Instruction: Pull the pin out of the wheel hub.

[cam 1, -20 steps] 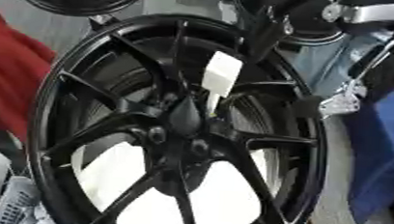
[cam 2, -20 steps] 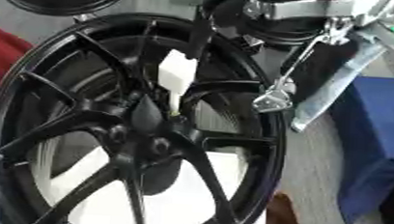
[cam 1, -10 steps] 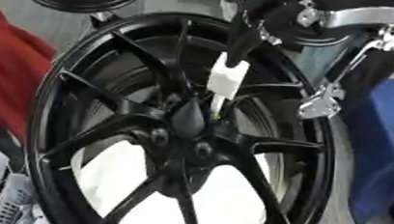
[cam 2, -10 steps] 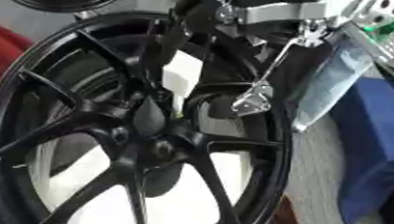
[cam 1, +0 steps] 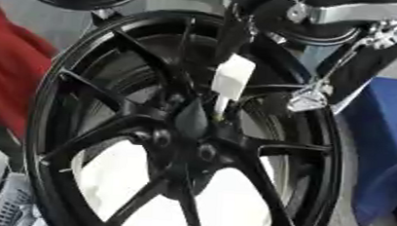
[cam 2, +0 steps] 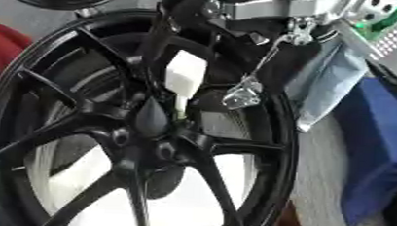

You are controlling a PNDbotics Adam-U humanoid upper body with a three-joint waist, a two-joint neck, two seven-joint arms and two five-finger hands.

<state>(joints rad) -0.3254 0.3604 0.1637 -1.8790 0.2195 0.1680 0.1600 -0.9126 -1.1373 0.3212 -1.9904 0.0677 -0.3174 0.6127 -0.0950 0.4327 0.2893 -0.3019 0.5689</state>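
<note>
Right robot hand (cam 2: pixel 209 13) lower, over wheel hub (cam 1: pixel 192 134)

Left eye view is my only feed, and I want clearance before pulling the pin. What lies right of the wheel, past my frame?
Observer: Part of the robot's own arm, grey with green patches, is at the top right corner.
Operator: Anything nearer the wheel?
Observer: Yes. A pale grey sheet hangs between the wheel rim and the blue block.
</note>
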